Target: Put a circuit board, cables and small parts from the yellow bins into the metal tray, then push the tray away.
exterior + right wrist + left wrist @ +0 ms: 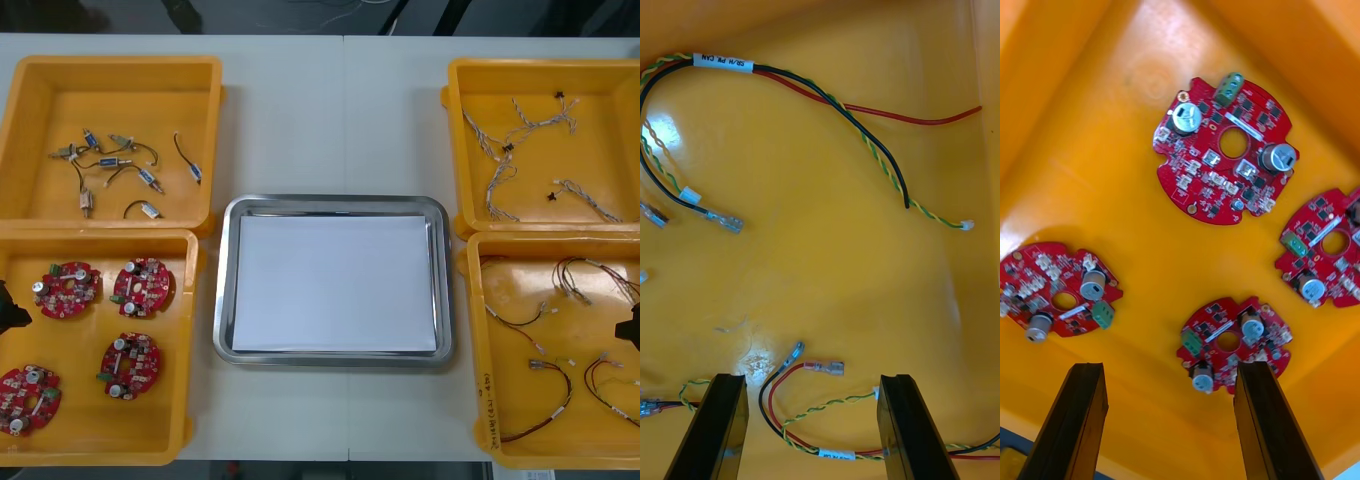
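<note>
My left gripper (1169, 371) hangs wide open over the yellow bin (85, 340) at the table's (330, 120) near-left corner, nearest circuit board (1234, 345) just ahead, skewed toward one finger, while my right gripper (811, 379) gapes over cables (827, 99).

From above, my left claw (9, 308) is a dark sliver cut off at the edge beside the board bin (190, 340). My right claw (630, 328) is cut off likewise over the cable bin (476, 350). The small metal parts (110, 165) are too small to tell their kind. At my left wrist, one circuit board (1326, 247) runs off the picture. At my right wrist, the cables (820, 407) run past the edge, some ends in view.
</note>
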{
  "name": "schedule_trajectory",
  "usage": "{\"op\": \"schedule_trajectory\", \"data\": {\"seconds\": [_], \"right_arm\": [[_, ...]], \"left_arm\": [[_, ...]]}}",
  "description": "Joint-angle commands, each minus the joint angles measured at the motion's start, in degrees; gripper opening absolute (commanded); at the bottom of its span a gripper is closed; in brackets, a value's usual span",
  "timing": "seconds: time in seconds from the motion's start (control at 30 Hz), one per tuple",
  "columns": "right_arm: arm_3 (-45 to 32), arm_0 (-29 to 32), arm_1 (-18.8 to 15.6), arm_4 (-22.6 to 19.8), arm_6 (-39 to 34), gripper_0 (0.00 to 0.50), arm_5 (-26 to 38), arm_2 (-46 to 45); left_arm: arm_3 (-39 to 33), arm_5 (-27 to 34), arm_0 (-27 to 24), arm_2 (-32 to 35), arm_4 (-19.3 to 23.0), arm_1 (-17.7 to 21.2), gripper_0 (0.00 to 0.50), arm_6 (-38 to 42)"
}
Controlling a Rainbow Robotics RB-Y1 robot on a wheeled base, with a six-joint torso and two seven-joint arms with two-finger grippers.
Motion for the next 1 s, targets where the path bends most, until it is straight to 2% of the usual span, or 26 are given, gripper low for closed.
{"op": "schedule_trajectory", "data": {"seconds": [0.03, 0.37, 1.0], "right_arm": [[-1.34, 1.58, 0.00, 1.19, 0.93, 0.500, -1.07, 1.49], [-1.42, 2.54, 3.16, 4.35, 0.49, 0.500, -2.04, 2.54], [-0.02, 4.57, 6.33, 8.22, 0.32, 0.500, -5.90, 5.00]], "left_arm": [[-1.60, -2.34, 3.24, 1.74, -1.49, -2.15, 0.500, -0.22], [-1.52, -7.00, 6.93, -1.24, -5.18, -4.44, 0.500, 2.51], [-0.72, -14.65, 13.97, -6.96, -10.63, -4.44, 0.500, 5.23]]}}
